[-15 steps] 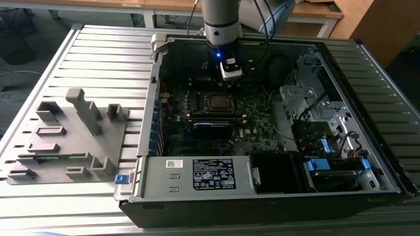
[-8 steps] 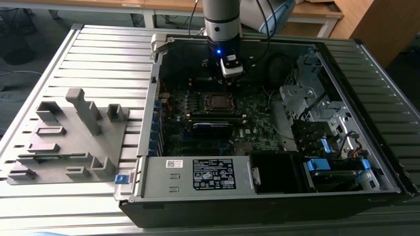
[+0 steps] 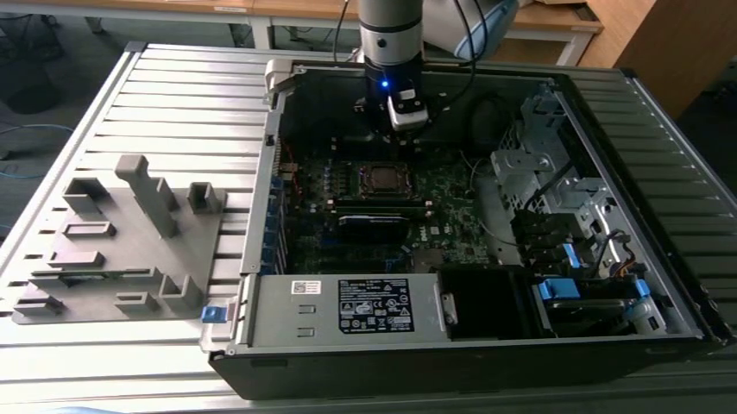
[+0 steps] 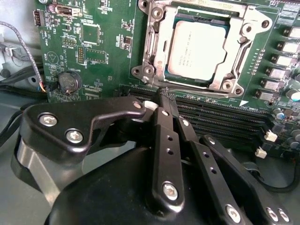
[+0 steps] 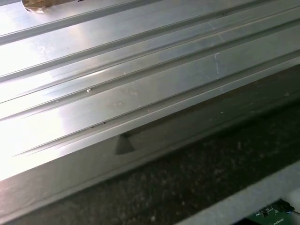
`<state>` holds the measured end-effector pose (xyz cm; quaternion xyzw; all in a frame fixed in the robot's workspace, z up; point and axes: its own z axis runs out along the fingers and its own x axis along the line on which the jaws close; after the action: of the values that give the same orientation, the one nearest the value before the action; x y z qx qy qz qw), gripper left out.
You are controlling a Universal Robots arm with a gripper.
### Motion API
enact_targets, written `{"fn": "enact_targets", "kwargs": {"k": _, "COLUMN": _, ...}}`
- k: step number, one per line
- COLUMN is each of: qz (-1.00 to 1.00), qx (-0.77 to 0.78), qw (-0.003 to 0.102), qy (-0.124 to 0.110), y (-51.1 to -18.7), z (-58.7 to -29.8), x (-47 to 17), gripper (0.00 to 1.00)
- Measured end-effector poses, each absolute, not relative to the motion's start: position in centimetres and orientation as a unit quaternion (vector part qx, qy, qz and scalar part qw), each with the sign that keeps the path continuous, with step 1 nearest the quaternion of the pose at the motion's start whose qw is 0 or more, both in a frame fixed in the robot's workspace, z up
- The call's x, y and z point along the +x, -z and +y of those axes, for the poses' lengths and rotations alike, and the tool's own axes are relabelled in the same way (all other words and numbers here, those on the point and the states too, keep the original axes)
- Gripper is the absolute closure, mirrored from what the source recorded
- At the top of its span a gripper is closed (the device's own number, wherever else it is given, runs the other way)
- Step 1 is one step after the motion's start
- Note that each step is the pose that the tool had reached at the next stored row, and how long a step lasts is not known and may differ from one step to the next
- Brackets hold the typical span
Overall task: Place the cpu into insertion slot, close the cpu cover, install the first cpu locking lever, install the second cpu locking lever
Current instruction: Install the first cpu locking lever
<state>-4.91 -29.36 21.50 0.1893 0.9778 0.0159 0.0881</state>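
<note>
- The cpu [image 4: 199,49] lies flat in the slot [image 3: 385,178], on the board inside the open case [image 3: 262,198]. Placing looks done.
- The cover [image 4: 236,33] appears to be down around it, with the chip's face showing through the window. Closing seems done too.
- The levers [image 4: 151,47] run along the socket's sides. From this angle I cannot tell whether either is hooked under its catch, so those two steps may be what is left.
- The end effector [image 4: 164,97] hangs just beside the socket, over the memory slots [image 4: 220,112]. Its fingers [image 4: 164,140] are together and hold nothing.
- The case sits on the slatted tabletop [image 3: 173,95], with a grey fixture [image 3: 127,241] beside it on the exterior view's left.
</note>
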Motion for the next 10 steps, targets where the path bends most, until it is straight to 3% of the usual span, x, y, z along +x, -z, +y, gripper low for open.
{"fn": "enact_targets", "kwargs": {"k": 5, "qz": 0.978, "qx": 0.189, "qw": 0.085, "qy": -0.015, "y": -21.5, "z": -29.36, "x": -4.89, "gripper": 0.89}}
{"fn": "enact_targets", "kwargs": {"k": 10, "qz": 0.98, "qx": 0.187, "qw": 0.065, "qy": -0.011, "y": -21.43, "z": -29.36, "x": -4.82, "gripper": 0.89}}
